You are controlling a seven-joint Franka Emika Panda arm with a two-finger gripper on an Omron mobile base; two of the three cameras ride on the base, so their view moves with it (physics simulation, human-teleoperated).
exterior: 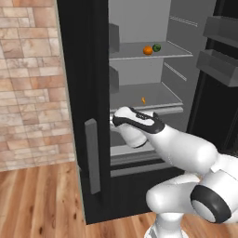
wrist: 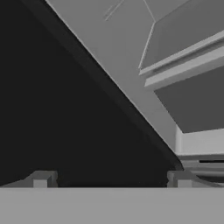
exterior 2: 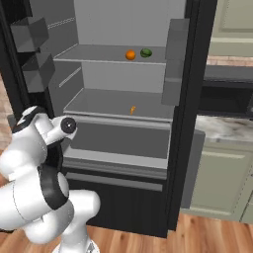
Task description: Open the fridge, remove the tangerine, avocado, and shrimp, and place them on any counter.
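Observation:
The fridge [exterior: 88, 69] stands open, its light grey shelves showing. On the upper shelf the tangerine [exterior: 147, 50] sits beside the avocado [exterior: 157, 47], also seen as tangerine [exterior 2: 130, 55] and avocado [exterior 2: 146, 52]. The shrimp [exterior: 143, 99] lies on the shelf below, near its front edge, shrimp [exterior 2: 132, 109]. My hand [exterior: 124, 122] is low at the left side of the fridge interior, below and left of the shrimp. My gripper [wrist: 110, 179] is open, fingertips [wrist: 41, 178] wide apart with nothing between them, facing the dark door edge and the grey inner wall.
The left door with its grey handle [exterior: 92, 155] stands close to my hand. Door bins [exterior: 218, 65] jut out on the right door. The counter [exterior 2: 227, 129] lies right of the fridge under a black microwave [exterior 2: 225, 96]. A brick wall [exterior: 28, 83] is at the left.

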